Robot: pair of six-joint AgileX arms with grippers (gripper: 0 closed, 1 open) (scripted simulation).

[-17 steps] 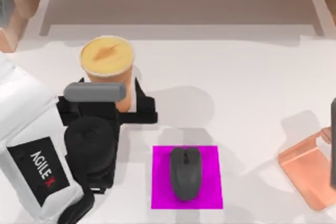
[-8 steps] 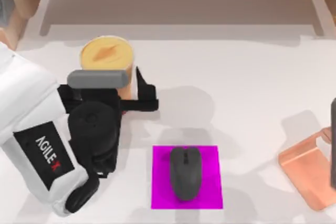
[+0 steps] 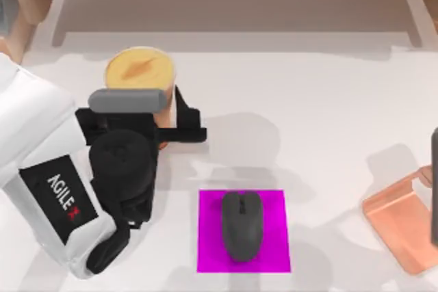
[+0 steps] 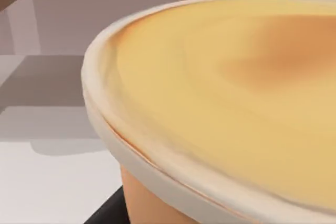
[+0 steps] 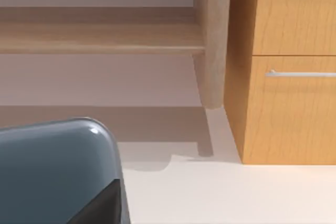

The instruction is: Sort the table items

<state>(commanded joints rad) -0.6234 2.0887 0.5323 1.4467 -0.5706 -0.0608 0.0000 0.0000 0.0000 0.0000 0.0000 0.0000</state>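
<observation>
My left gripper (image 3: 168,122) sits at the tall orange cup with a pale yellow lid (image 3: 139,72), far left on the white table (image 3: 308,100); whether its fingers are closed, I cannot tell. I should hold it level, below the rim, and avoid the dark grey computer mouse (image 3: 241,226).

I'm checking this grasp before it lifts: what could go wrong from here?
1. The cup is tall and the left gripper sits low at its side; a pull could tip it.
2. The mouse on the magenta square lies near; a swing toward it might knock it.
3. In the left wrist view the lid crowds the camera, hiding the contact.
</observation>
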